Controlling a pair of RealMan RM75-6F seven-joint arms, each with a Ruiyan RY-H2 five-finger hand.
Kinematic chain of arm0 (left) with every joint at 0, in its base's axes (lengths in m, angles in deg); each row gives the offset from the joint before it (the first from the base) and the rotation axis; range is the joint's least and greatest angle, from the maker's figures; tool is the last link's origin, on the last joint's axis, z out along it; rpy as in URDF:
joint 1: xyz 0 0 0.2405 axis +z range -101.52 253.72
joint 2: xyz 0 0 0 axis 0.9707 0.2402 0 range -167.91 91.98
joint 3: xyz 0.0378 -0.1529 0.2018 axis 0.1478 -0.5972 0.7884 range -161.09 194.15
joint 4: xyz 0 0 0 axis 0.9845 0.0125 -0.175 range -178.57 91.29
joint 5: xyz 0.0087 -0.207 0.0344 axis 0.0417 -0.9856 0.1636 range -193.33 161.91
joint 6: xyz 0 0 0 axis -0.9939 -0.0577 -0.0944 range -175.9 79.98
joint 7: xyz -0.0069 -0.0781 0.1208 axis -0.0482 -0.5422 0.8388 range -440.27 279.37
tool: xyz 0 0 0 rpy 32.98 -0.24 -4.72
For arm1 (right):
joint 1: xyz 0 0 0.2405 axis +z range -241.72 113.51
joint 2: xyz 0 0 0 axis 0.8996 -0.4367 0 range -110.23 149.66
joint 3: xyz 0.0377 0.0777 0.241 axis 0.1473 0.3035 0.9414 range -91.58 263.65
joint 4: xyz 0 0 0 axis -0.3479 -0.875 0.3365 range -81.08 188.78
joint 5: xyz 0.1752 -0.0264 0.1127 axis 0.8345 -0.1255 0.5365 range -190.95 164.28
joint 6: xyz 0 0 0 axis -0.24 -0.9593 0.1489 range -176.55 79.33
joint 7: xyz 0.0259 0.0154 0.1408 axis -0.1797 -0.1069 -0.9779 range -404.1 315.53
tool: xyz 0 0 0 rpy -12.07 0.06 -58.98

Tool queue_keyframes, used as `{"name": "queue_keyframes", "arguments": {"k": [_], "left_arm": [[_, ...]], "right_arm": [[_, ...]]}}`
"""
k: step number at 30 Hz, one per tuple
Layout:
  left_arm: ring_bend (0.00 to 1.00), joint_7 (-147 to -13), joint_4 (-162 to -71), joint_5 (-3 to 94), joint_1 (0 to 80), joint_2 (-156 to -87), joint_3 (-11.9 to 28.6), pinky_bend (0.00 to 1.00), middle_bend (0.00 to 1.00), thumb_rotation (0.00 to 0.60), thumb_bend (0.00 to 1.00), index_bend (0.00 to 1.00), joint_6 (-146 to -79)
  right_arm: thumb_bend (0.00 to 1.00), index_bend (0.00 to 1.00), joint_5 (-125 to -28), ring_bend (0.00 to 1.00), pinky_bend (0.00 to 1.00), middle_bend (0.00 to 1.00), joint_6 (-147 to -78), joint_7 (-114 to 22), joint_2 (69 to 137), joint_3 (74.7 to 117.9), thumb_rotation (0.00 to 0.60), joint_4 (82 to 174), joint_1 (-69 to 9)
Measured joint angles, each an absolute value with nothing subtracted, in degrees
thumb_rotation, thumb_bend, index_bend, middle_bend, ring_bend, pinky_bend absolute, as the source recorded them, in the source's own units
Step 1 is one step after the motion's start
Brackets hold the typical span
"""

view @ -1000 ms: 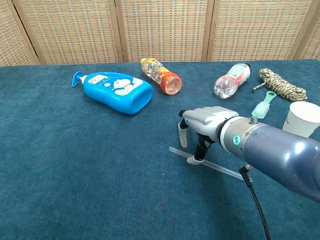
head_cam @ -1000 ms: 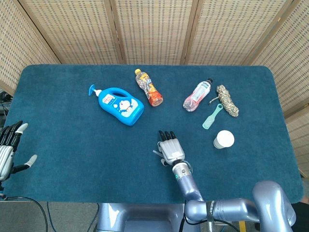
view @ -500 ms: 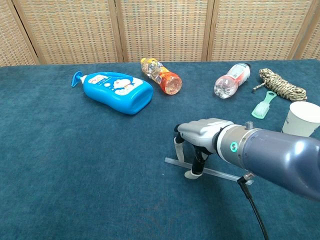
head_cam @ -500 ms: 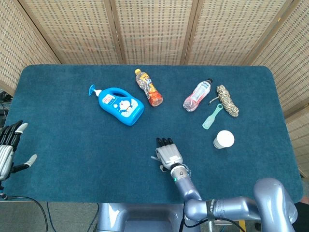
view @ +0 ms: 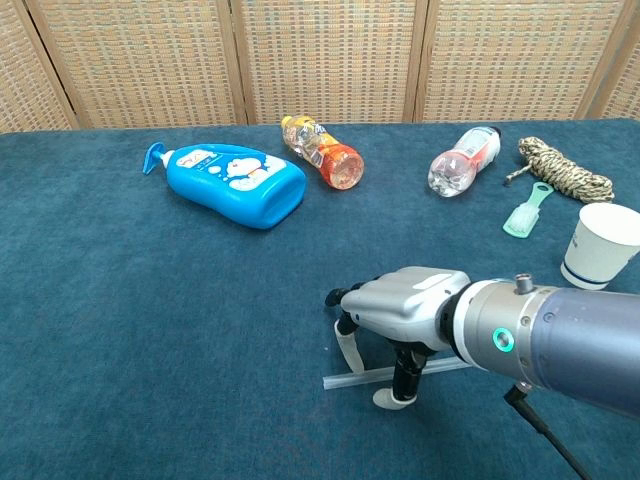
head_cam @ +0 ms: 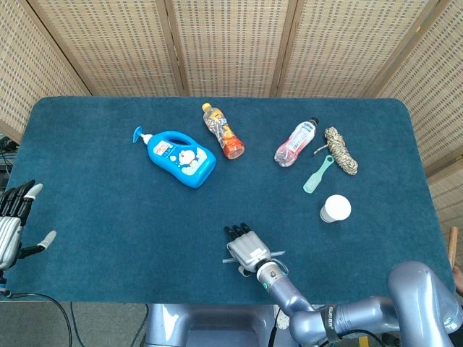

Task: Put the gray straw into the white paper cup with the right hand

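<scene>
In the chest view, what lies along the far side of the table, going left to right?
Blue pump bottle → orange bottle → clear bottle → green brush → coiled rope → white paper cup.

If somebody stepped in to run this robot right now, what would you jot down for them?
Right hand: over the gray straw near the table's front edge, fingers down around it; whether it grips is unclear.
Left hand: open, idle at the far left edge.
White paper cup: upright at right, no straw inside.
Done: hand has reached the straw.
Left: secure the grip, lift, carry it right, drop it into the cup.
</scene>
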State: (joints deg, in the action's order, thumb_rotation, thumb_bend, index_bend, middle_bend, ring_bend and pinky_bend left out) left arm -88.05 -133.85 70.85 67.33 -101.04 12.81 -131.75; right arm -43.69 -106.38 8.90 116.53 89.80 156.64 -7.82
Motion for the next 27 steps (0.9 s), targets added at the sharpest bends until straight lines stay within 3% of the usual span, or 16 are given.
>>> {"name": "queue_keyframes", "arguments": {"k": [19, 27], "left_arm": [[0.0, -87.83, -134.0, 70.78, 67.31, -101.09, 12.87, 0.0, 0.0, 0.6, 0.29, 0.0, -131.7], [0.0, -87.97, -133.99, 70.7, 67.27, -101.02, 12.82, 0.0, 0.0, 0.6, 0.29, 0.0, -131.64]], "right_arm": [[0.4, 0.56, -57.26, 0.0, 0.0, 0.0, -106.04, 2.31, 116.45, 85.25, 0.6, 153.41, -10.11], [0.43, 0.56, -58.06, 0.0, 0.0, 0.0, -105.12, 1.45, 116.88, 84.49, 0.6, 151.96, -10.61]]}}
